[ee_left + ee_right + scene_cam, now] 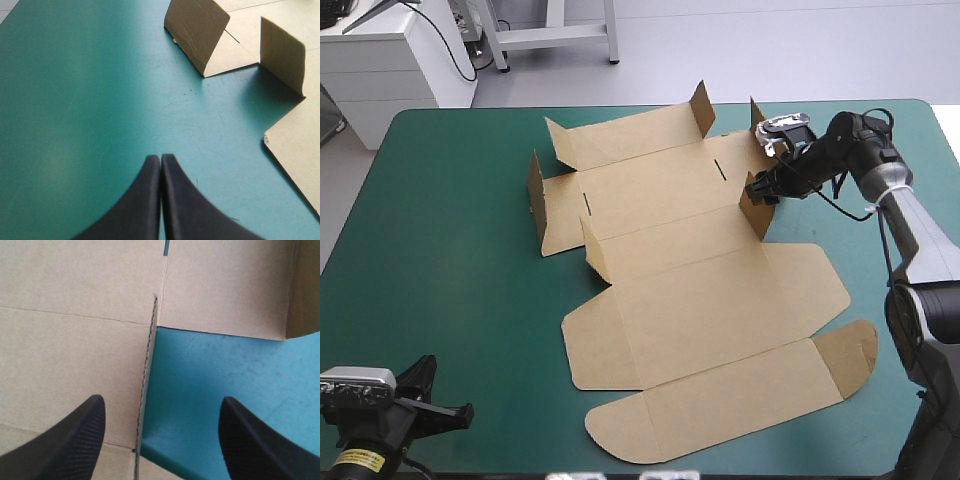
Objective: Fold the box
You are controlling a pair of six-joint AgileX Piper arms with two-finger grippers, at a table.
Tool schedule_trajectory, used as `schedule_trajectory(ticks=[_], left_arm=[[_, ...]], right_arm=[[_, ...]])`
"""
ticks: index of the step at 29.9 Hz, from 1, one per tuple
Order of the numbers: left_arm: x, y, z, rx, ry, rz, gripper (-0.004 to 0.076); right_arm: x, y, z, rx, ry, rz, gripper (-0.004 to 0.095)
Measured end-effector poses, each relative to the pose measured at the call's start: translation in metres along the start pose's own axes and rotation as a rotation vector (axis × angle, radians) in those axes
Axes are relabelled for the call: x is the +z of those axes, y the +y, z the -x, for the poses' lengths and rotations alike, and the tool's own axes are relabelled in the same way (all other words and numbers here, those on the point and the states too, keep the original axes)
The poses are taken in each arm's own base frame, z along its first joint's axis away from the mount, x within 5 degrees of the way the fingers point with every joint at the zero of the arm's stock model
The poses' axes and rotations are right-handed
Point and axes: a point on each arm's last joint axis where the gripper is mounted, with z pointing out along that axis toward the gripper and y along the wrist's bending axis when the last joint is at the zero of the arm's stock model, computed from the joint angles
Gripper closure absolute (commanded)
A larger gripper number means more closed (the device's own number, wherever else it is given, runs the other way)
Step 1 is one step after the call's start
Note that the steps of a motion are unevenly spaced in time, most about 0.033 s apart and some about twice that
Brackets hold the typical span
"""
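Observation:
The brown box (700, 300) lies as a cut sheet in the middle of the table, its lid panels flat toward the near edge. Several small flaps stand raised around its far half. My right gripper (761, 186) is open at the sheet's right side, astride one raised side flap (756, 208). In the right wrist view that flap (148, 365) shows edge-on between the parted fingers of the right gripper (162, 402), closer to one of them. My left gripper (442, 410) rests shut near the table's near left corner. Ahead of the left gripper (161, 161) stand two raised flaps (196, 30).
A broad stretch of teal-green cover (450, 250) lies between the left gripper and the box. The rounded lid tabs (850, 355) reach toward the table's near right side. The table's far edge (620, 108) runs just beyond the box's far flaps.

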Motion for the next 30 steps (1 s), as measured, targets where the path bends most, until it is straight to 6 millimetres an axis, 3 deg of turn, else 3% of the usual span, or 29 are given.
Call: schedule_trajectory(ticks=[5,8,11,13,14,22,30], left_arm=[[0.000,0.000,0.000,0.000,-0.001,0.000,0.0731],[0.000,0.000,0.000,0.000,-0.001,0.000,0.0731],[0.000,0.000,0.000,0.000,-0.001,0.000,0.0731],[0.000,0.000,0.000,0.000,-0.001,0.000,0.0731],[0.000,0.000,0.000,0.000,-0.001,0.000,0.0731],[0.000,0.000,0.000,0.000,-0.001,0.000,0.0731],[0.000,0.000,0.000,0.000,-0.001,0.000,0.0731]], right_arm=[[0.019,-0.004,0.000,-0.002,0.032,0.010,0.0299],[0.029,-0.002,-0.002,-0.026,0.054,0.019,0.0354],[0.034,0.006,-0.001,-0.081,0.063,0.026,0.0607],[0.034,0.012,0.002,-0.147,0.064,0.023,0.0897],[0.033,0.015,0.003,-0.182,0.064,0.020,0.0921],[0.014,0.025,0.022,-0.377,0.043,-0.030,0.0928],[0.006,0.035,0.017,-0.654,0.154,0.045,0.0928]])
